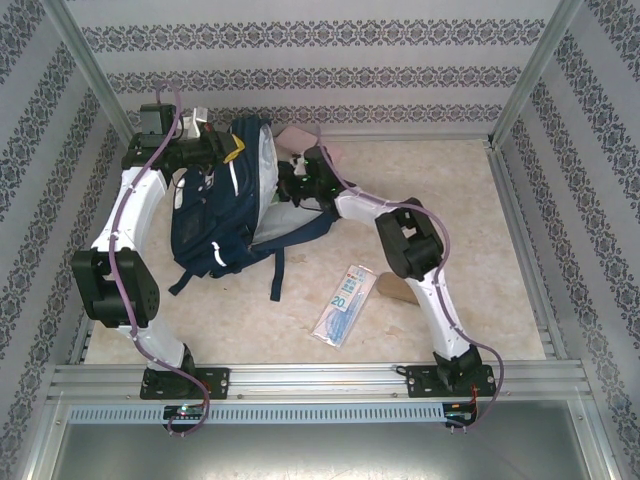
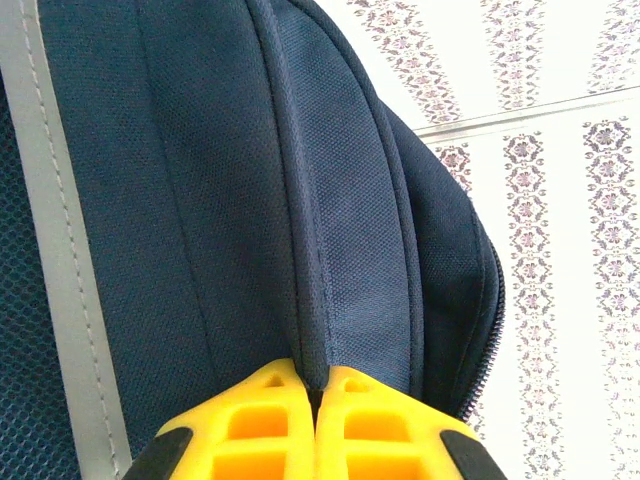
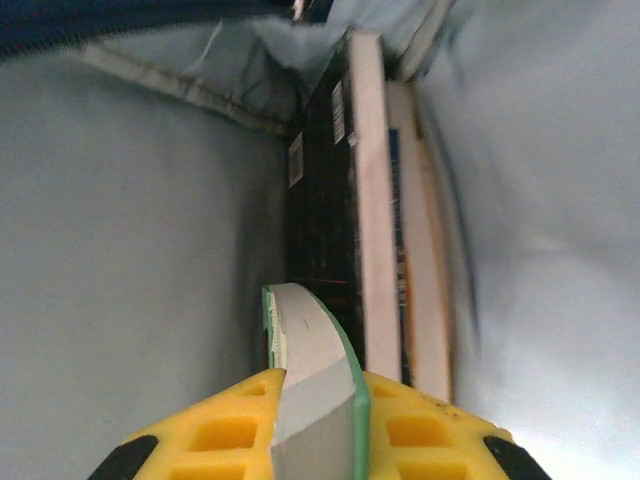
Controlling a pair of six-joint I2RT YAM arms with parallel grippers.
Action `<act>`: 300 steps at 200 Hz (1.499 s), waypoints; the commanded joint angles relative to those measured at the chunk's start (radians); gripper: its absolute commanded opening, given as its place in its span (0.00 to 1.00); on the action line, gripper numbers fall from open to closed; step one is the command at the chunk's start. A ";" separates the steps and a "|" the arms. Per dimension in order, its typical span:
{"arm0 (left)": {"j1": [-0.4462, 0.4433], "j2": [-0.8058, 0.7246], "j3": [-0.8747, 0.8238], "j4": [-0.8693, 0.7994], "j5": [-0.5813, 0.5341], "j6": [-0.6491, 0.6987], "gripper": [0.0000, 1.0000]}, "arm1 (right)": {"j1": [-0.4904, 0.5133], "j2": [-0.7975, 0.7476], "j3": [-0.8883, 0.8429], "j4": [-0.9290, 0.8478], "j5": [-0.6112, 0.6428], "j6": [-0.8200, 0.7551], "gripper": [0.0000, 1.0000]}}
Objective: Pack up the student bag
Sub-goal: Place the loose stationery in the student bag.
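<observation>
- The table [image 1: 470, 250], pale and mottled, spreads beneath the left pincer [image 2: 316, 385] and the right pincer [image 3: 318, 380], with patterned walls around it.
- The student bag [image 1: 215, 215], navy with a grey stripe [image 2: 50, 200], sits on the table's far left part. The left pincer is at its upper edge. The right pincer reaches in through its open mouth from the side.
- The left pincer's yellow fingers [image 2: 260, 420] are pressed together on a raised fold of the bag's navy fabric. The fold runs straight ahead from the tips, the grey stripe lies off to their left and a zip curves down on their right.
- The right pincer sits inside the bag, with pale lining [image 3: 120, 260] on both sides of it. Its fingers are drawn narrow and pinch a thin green-edged booklet [image 3: 305, 330], which sticks out ahead of the tips.
- Two books stand on edge just beyond the booklet, a dark-covered book [image 3: 325, 200] and a lighter book [image 3: 420, 270] to its right, against the lining.
- A blue packet [image 1: 345, 300] lies flat on the table well behind the right pincer, toward the arm bases and apart from the bag.
- A small pink thing [image 1: 297, 133] lies past the bag, beyond the right pincer.
</observation>
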State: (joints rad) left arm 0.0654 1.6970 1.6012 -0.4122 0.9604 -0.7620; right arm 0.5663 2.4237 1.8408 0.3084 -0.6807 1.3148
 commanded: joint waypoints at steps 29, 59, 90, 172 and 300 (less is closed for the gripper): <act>-0.015 -0.049 0.063 0.115 0.124 0.003 0.00 | 0.080 0.154 0.311 -0.123 0.036 -0.009 0.16; -0.015 -0.049 0.086 0.054 0.124 0.053 0.00 | 0.071 0.097 0.250 -0.161 0.050 -0.061 0.48; -0.014 -0.051 0.081 0.017 0.111 0.097 0.00 | 0.031 -0.046 0.115 -0.222 0.086 -0.159 0.58; -0.013 -0.057 0.026 -0.082 0.033 0.229 0.00 | -0.056 -0.284 -0.168 -0.338 0.128 -0.296 0.57; -0.014 -0.091 -0.020 -0.040 0.075 0.193 0.00 | 0.039 -0.054 0.063 -0.461 0.141 -0.297 0.21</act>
State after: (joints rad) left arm 0.0589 1.6752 1.5726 -0.5125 0.9695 -0.5827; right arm 0.5808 2.3230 1.8320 -0.1154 -0.5434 1.0157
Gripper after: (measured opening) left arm 0.055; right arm 0.261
